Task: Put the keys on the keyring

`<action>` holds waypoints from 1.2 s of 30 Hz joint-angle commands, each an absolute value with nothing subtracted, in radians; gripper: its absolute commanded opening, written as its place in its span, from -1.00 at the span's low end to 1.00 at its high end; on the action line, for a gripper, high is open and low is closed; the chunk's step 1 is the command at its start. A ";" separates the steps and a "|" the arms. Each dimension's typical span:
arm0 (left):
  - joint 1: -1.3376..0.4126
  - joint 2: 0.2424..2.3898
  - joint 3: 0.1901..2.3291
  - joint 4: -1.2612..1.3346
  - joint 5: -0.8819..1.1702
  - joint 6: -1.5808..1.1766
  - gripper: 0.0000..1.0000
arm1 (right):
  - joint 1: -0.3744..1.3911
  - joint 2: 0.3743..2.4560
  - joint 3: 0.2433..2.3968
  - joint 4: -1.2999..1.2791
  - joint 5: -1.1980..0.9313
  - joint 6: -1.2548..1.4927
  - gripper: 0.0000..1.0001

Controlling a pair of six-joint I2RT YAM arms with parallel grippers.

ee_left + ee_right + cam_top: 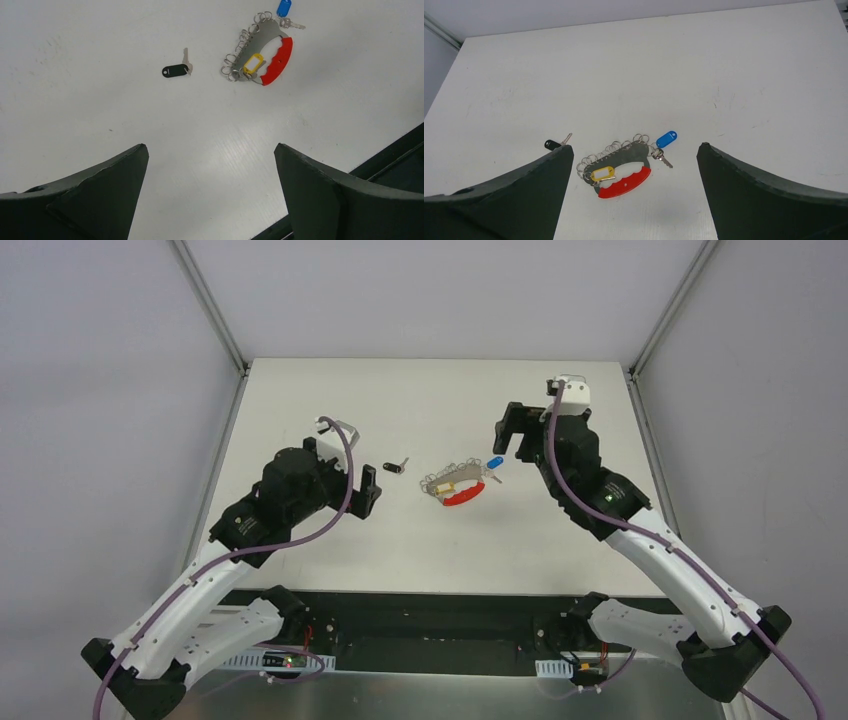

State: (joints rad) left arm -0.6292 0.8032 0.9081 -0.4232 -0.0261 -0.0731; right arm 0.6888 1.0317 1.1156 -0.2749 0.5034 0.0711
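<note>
The keyring (458,485) lies mid-table: a row of silver wire rings on a grey plate with a curved red strap and a yellow tag (602,173). The blue-headed key (494,463) lies at its right end, touching the end ring. The black-headed key (397,467) lies alone on the table, left of the keyring. My left gripper (370,492) is open and empty, near-left of the black key (176,70). My right gripper (510,435) is open and empty, just right of the blue key (666,139), looking over the keyring (621,167).
The white table (420,400) has metal frame posts at its far corners. A dark gap and the arm bases run along the near edge (430,605). Grey walls enclose the sides and back.
</note>
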 commanded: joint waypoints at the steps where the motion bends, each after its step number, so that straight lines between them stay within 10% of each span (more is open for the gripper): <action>1: -0.635 0.761 0.968 -0.387 -0.089 -0.110 0.98 | 0.706 1.014 1.142 -0.271 0.596 0.082 0.98; 25: -0.635 0.889 1.045 -0.424 -0.062 -0.104 0.98 | 0.682 1.392 1.379 -0.463 0.349 0.138 0.98; 36: -0.635 0.862 0.963 -0.388 -0.086 -0.109 0.98 | 0.662 1.709 1.590 -0.524 0.341 0.199 0.38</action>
State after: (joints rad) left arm -0.6292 0.8936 0.9646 -0.4297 -0.0597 -0.1047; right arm 0.6773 1.6604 1.4994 -0.5018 0.3504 0.1635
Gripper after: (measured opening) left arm 0.990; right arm 0.719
